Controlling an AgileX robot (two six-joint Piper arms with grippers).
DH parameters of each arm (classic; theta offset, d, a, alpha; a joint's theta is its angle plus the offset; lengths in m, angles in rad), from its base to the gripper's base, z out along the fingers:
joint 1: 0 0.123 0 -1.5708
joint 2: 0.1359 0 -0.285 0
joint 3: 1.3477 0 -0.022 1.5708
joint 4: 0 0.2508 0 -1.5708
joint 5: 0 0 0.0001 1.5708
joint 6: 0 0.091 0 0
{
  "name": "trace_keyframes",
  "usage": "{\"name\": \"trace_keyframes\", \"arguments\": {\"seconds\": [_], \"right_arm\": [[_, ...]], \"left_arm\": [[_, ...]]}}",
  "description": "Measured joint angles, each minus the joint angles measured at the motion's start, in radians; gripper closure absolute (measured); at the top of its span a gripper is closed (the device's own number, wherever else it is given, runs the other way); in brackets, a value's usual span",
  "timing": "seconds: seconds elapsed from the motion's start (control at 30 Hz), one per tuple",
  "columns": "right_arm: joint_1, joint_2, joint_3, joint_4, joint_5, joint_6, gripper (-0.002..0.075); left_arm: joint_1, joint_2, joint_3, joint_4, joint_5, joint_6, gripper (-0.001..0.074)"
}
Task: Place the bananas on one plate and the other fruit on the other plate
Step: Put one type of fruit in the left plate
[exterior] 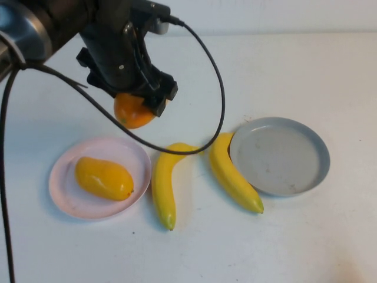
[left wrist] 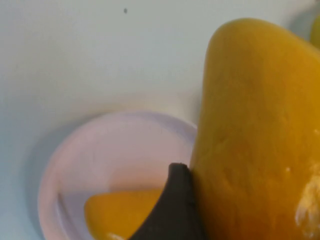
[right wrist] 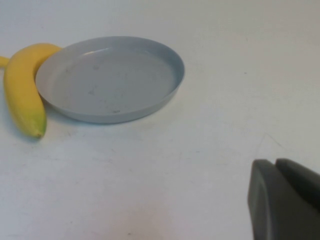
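My left gripper point(exterior: 138, 106) is shut on an orange-yellow mango-like fruit point(exterior: 133, 111) and holds it in the air just behind the pale pink plate point(exterior: 62, 191). The held fruit fills much of the left wrist view point(left wrist: 255, 135). The second such fruit point(exterior: 103, 178) lies on the pink plate point(left wrist: 100, 165). Two bananas lie on the table: one point(exterior: 165, 184) right of the pink plate, the other point(exterior: 232, 175) against the left rim of the empty grey-blue plate point(exterior: 318, 159). My right gripper point(right wrist: 286, 200) is shut, over bare table apart from the grey-blue plate point(right wrist: 115, 75) and the banana against it; it is outside the high view.
The left arm's black cable point(exterior: 219, 88) loops down over the table to the near banana's top end. White table lies all round the plates.
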Motion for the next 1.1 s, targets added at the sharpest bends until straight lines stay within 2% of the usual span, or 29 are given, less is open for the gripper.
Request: {"name": "trace_keyframes", "arguments": {"seconds": [0.17, 0.3, 0.5, 0.83, 1.1], "right_arm": [[0.000, 0.000, 0.000, 0.000, 0.000, 0.000, 0.0743], [0.000, 0.000, 0.000, 0.000, 0.000, 0.000, 0.0743], [0.000, 0.000, 0.000, 0.000, 0.000, 0.000, 0.0743], [0.000, 0.000, 0.000, 0.000, 0.000, 0.000, 0.0743], [0.000, 0.000, 0.000, 0.000, 0.000, 0.000, 0.0743]], "left_arm": [[0.004, -0.060, 0.160, 0.032, -0.002, -0.037, 0.0174], [0.040, -0.073, 0.248, 0.037, -0.013, -0.098, 0.0174], [0.071, -0.073, 0.341, 0.016, -0.132, -0.183, 0.0174], [0.071, -0.022, 0.375, -0.050, -0.246, -0.305, 0.0174], [0.071, 0.013, 0.378, -0.052, -0.168, -0.314, 0.0174]]}}
